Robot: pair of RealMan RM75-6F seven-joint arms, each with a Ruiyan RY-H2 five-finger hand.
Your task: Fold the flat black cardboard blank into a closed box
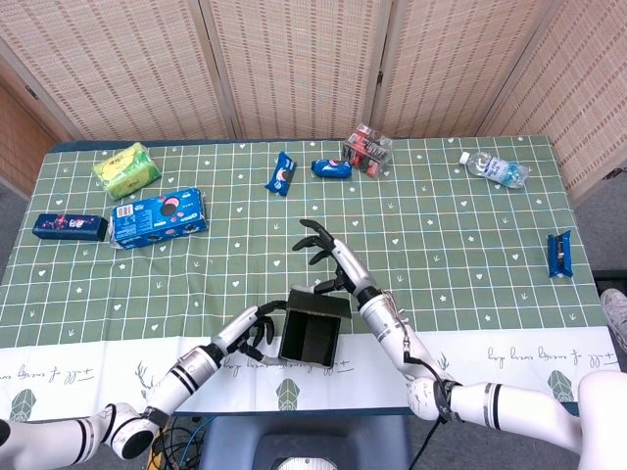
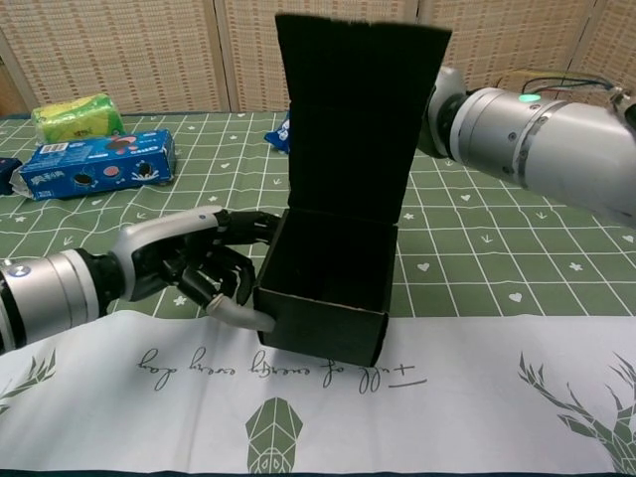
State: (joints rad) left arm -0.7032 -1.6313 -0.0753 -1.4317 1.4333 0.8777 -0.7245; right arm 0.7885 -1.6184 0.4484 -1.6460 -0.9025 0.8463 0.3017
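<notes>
The black box (image 2: 328, 298) is positioned near the front edge of the table (image 1: 460, 235), at the line where the green checked cloth meets its white printed border. The box body is open at the top, and its lid flap (image 2: 360, 109) is raised upright from the far wall, as shown in the chest view. In the head view, the box (image 1: 312, 328) is seen from above with its dark interior exposed.

The left hand (image 2: 204, 268) is placed against the left wall of the box. Its thumb is at the lower front corner and its other fingers reach along the left wall, so the box is braced from that side. In the head view, the same hand (image 1: 253, 335) is seen just left of the box.

The right hand (image 1: 333, 259) is located behind the raised flap. Its fingers are spread apart in the head view, and nothing is pinched between them. Whether the palm touches the back of the flap cannot be told. In the chest view, the hand is hidden by the flap and only the right forearm (image 2: 527, 149) is visible.

Further items are laid out on the cloth, well apart from the box: a yellow-green pack (image 1: 126, 167), a blue biscuit box (image 1: 159, 216), a small dark blue box (image 1: 69, 226) and a water bottle (image 1: 494, 168).
</notes>
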